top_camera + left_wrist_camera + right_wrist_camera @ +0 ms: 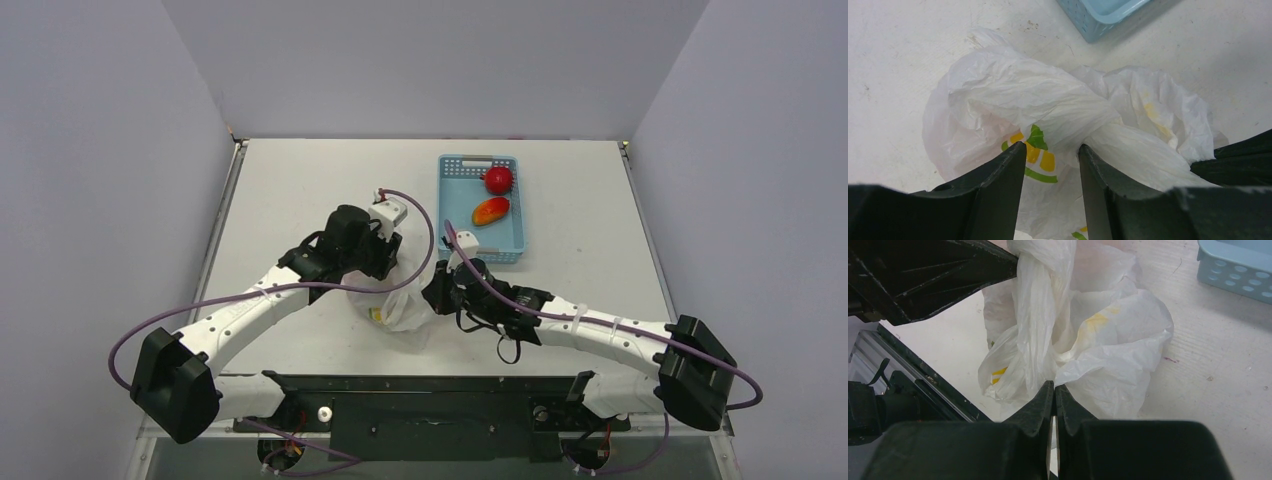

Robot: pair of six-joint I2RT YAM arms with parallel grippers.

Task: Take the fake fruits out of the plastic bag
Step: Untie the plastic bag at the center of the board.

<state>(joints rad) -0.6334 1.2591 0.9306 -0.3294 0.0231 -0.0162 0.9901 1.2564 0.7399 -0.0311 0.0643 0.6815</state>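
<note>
you're in a robot lab cell, not a home or shop. plain pale partition walls [420, 60] box in a white bench [300, 190] on three sides. the left arm [250, 310] and right arm [600, 335], white and black, are bolted to a black base rail [430, 400] at the near edge, with purple cables [130, 340] looping loose. the props look staged: a blue basket [441, 205] with a toy apple [498, 179] and toy mango [490, 211], and a crumpled plastic bag [400, 305]. the bench top is scuffed and specked.
</note>
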